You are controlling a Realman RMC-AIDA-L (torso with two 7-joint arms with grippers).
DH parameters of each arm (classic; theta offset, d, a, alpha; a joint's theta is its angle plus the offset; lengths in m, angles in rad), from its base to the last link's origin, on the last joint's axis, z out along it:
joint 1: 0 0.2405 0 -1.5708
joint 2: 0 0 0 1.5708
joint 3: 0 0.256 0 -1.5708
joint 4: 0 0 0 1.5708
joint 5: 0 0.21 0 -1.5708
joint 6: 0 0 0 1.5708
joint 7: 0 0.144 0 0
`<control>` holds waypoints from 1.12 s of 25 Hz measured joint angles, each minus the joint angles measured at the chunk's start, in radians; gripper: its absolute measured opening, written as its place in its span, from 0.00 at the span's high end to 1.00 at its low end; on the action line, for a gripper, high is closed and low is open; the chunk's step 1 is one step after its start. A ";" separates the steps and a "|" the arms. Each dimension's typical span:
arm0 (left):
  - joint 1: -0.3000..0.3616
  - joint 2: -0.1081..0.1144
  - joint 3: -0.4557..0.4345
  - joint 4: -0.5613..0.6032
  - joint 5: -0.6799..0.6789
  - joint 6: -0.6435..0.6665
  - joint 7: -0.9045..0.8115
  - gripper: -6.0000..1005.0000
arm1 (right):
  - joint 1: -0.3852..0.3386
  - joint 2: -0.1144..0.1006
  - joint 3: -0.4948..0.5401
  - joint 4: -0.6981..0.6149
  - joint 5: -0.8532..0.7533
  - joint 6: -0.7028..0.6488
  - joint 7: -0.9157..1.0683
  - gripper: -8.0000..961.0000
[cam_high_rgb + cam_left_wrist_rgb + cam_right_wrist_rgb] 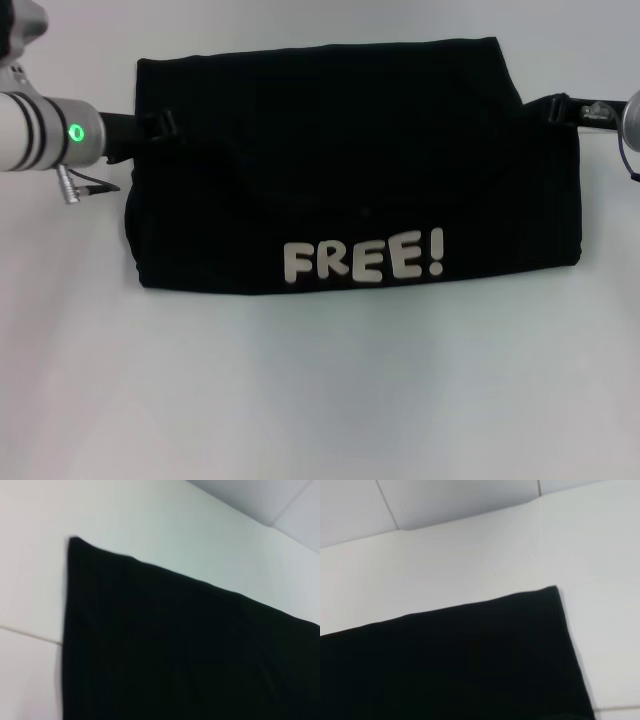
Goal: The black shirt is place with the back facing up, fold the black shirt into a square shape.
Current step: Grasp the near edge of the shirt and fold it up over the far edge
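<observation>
The black shirt (pixel 350 170) lies on the white table as a wide folded rectangle. Pale "FREE!" lettering (pixel 362 260) faces up along its near edge. My left gripper (pixel 160 125) is at the shirt's left edge, near the far corner. My right gripper (pixel 556 108) is at the shirt's right edge, near the far corner. Both are dark against the black fabric. The left wrist view shows a far corner of the shirt (pixel 190 650) lying flat. The right wrist view shows the other far corner of the shirt (pixel 460 660), also flat.
The white table (pixel 320 400) stretches around the shirt, with bare surface in front of it. A seam line (pixel 25 632) crosses the surface in the left wrist view. A wall with panel joints (pixel 387 507) stands behind the table.
</observation>
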 joint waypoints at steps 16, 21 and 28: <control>-0.008 -0.030 0.038 -0.006 -0.002 -0.109 -0.006 0.94 | 0.033 -0.001 -0.119 0.076 0.004 0.147 0.006 0.94; -0.010 -0.037 0.041 0.017 -0.002 -0.103 -0.014 0.94 | 0.049 -0.012 -0.123 0.066 -0.010 0.127 0.001 0.94; -0.009 -0.045 0.059 0.008 0.000 -0.115 -0.006 0.94 | 0.053 -0.011 -0.135 0.103 -0.043 0.164 -0.001 0.93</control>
